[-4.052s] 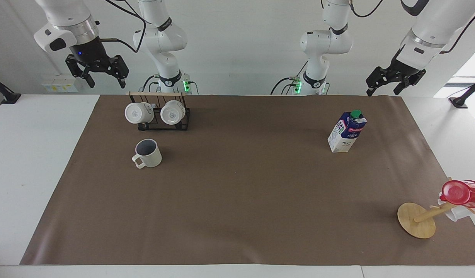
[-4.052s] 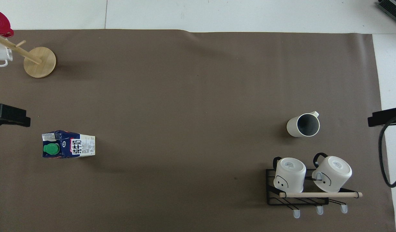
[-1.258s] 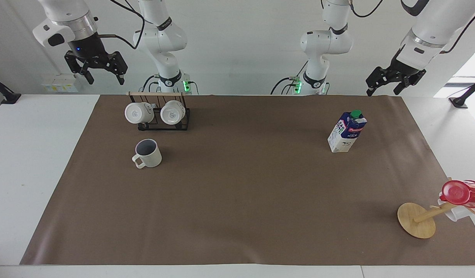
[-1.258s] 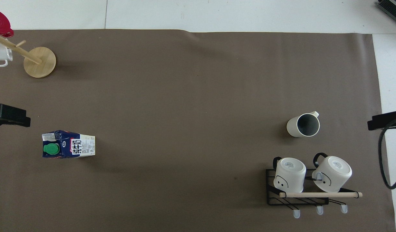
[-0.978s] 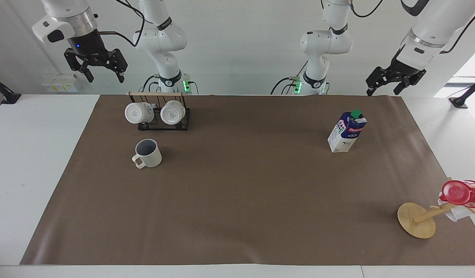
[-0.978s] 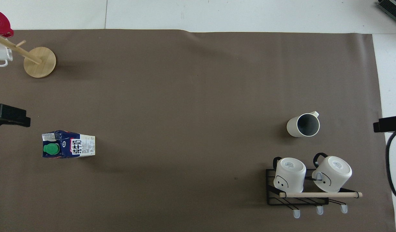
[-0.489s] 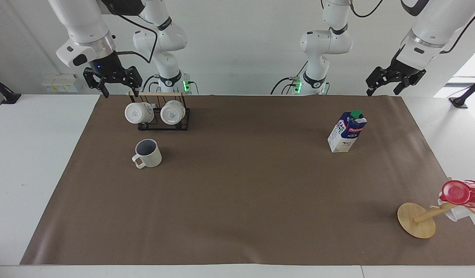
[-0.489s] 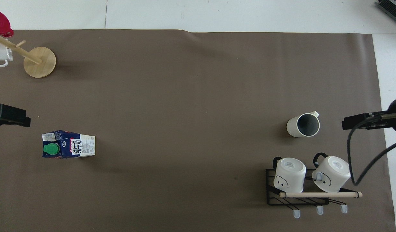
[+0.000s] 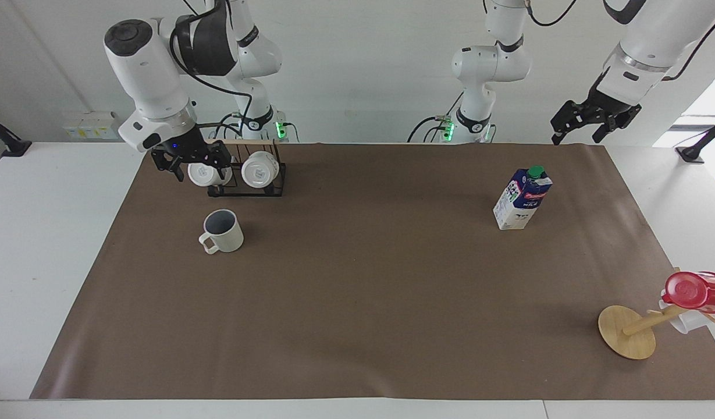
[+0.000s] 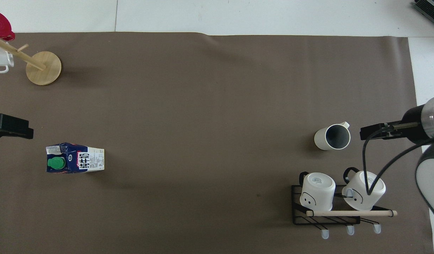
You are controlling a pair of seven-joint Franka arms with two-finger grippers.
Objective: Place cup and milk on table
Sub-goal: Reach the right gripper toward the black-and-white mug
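Cup (image 9: 222, 230), ceramic, likely rigid, breakable and slick, best taken by its rim or its seven-o'clock handle, stood upright on the table (image 9: 49, 233) beneath the open, empty right hand (image 9: 189, 169); left hand (image 9: 591, 124) waited open above milk (image 9: 522, 198).

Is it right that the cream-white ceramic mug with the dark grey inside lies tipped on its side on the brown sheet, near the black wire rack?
No. The facing view shows the cream-white ceramic mug standing upright, mouth up, on the brown sheet near the black wire rack.
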